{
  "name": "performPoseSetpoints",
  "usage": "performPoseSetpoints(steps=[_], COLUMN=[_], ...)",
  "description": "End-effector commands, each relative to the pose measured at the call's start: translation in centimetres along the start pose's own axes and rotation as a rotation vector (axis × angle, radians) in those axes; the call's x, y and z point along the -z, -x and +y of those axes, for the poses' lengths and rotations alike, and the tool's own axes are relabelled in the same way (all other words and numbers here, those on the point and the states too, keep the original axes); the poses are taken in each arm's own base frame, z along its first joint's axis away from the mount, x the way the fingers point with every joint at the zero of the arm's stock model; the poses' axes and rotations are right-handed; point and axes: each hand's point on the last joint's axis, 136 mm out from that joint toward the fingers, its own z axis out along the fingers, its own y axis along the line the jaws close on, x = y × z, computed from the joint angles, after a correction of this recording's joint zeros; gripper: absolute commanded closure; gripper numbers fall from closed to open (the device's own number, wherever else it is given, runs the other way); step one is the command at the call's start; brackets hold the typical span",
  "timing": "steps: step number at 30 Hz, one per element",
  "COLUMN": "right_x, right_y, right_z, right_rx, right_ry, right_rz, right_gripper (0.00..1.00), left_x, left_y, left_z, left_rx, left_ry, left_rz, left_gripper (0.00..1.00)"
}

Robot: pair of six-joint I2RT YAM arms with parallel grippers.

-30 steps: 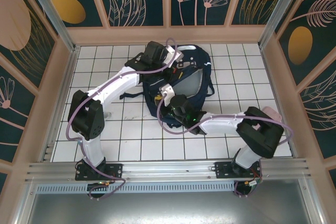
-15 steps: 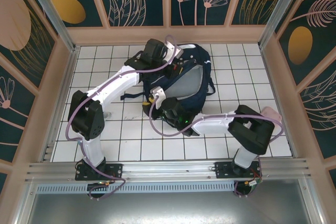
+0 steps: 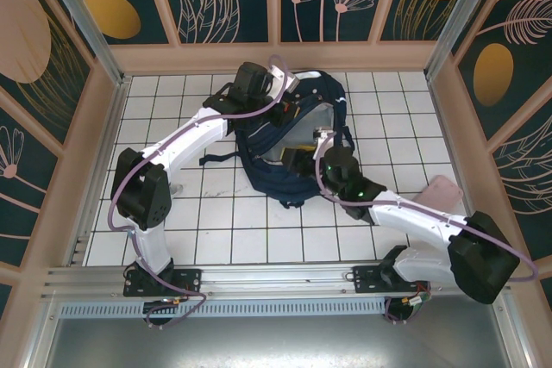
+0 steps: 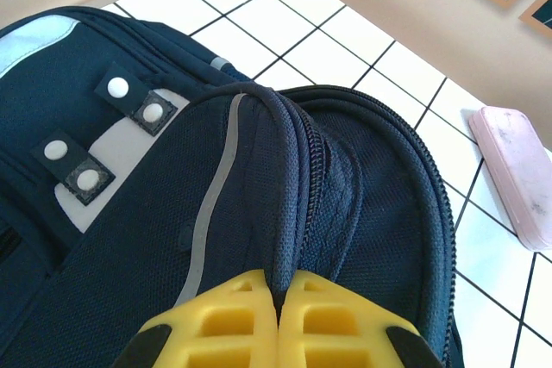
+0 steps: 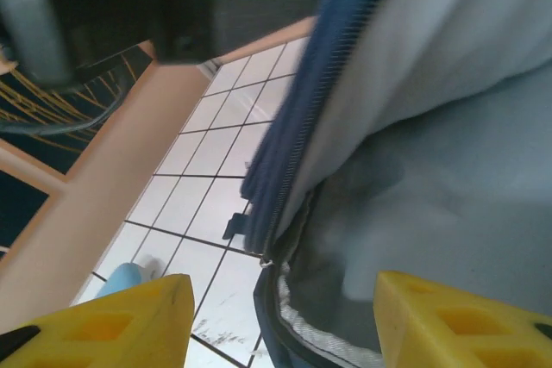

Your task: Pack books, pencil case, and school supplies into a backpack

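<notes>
The dark navy backpack (image 3: 297, 174) lies in the middle of the tiled floor, its grey-lined mouth facing up. My left gripper (image 3: 288, 104) is at its far edge. In the left wrist view the yellow fingers (image 4: 280, 312) are shut on a raised fold of the backpack (image 4: 198, 213) beside the zipper. My right gripper (image 3: 310, 151) hovers over the bag's right side. In the right wrist view it stands open (image 5: 285, 316), nothing between the fingers, looking at the grey lining of the backpack (image 5: 448, 170) and its zipper edge. A pink pencil case (image 3: 438, 189) lies on the floor to the right. The books are hidden.
The pink pencil case (image 4: 516, 170) lies close to the right wall. A small light-blue object (image 5: 125, 280) sits on the tiles beside the bag. Black straps (image 3: 216, 158) trail left of the backpack. Wooden walls (image 3: 276, 56) enclose the floor on three sides.
My right arm swung from the backpack's near-left edge over to its right side, and its jaws went from shut to open. The left gripper kept its hold on the bag's edge.
</notes>
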Motion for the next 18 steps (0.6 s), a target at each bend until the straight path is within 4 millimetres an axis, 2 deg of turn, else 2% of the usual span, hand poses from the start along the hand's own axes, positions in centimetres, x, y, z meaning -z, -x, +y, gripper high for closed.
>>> performPoseSetpoints(steps=[1,4,8,10,13,14,15,18], right_x=[-0.4,-0.4,0.7,1.3,1.6,1.5,1.6,1.5], right_y=[0.7,1.8,4.3,5.6,7.0,6.9,7.7,8.4], right_z=[1.7,1.8,2.3,1.9,0.0,-0.3,-2.0,-3.6], right_rx=[-0.117,-0.185,-0.229,-0.27,-0.375,-0.421,-0.475,-0.568], right_ry=[0.103,0.189,0.267,0.263,0.207,0.197,0.162,0.152], right_rz=[0.061,0.029,-0.057,-0.099,-0.146,-0.138,-0.163,-0.187], right_gripper=[0.42,0.42,0.4,0.36,0.3,0.29,0.27,0.22], left_x=[3.4,3.7,3.9,3.8,3.9,3.9,3.9,3.9], left_y=[6.9,7.0,6.4,6.0,5.7,5.7,5.6,5.2], left_z=[-0.9,-1.2,-1.0,-0.9,-0.8,-0.9,-0.9,-1.0], left_rx=[-0.087,-0.091,-0.092,-0.088,-0.052,-0.046,-0.037,-0.017], left_ry=[-0.005,-0.01,0.001,0.003,-0.007,-0.016,-0.018,-0.027], left_rz=[-0.231,-0.23,-0.217,-0.209,-0.214,-0.215,-0.217,-0.214], left_gripper=[1.0,1.0,1.0,1.0,1.0,1.0,1.0,1.0])
